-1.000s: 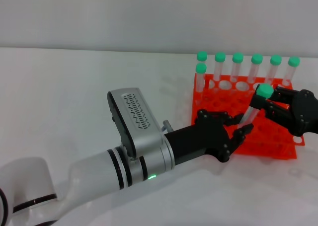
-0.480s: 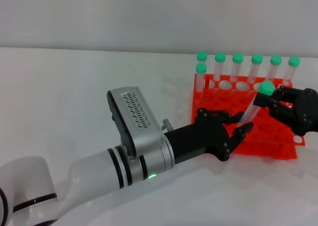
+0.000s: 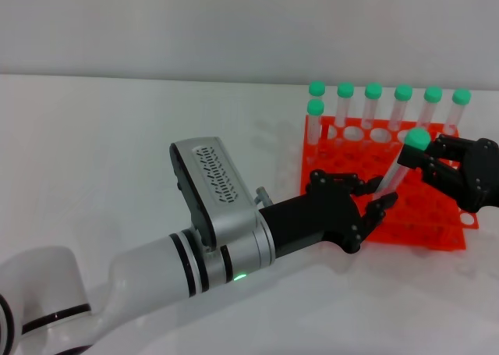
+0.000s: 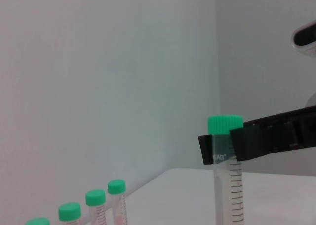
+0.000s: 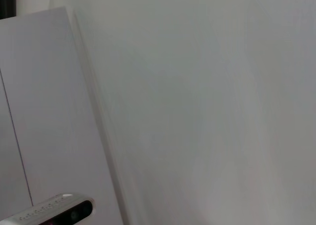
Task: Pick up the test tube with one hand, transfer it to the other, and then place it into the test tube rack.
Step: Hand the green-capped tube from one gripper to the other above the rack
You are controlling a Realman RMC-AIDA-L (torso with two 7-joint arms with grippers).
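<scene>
The test tube (image 3: 396,175), clear with a green cap, leans over the front of the orange-red test tube rack (image 3: 437,214). My left gripper (image 3: 373,197), black prongs on the silver-white arm, is shut on the tube's lower end. My right gripper (image 3: 417,161), all black, comes in from the right and is shut on the tube just under its cap. In the left wrist view the tube (image 4: 224,160) stands upright with the right gripper's black fingers (image 4: 266,138) clamped on both sides below the cap. The right wrist view shows wall, a white panel and, at the bottom edge, part of a silver-and-black device.
Several other green-capped tubes (image 3: 373,91) stand along the rack's back row, with one more (image 3: 315,107) just in front at its left end. Some of them also show in the left wrist view (image 4: 116,187). The rack stands on a white table (image 3: 117,152).
The right gripper and the tube's cap have shifted slightly right and up. The left arm has barely moved.
</scene>
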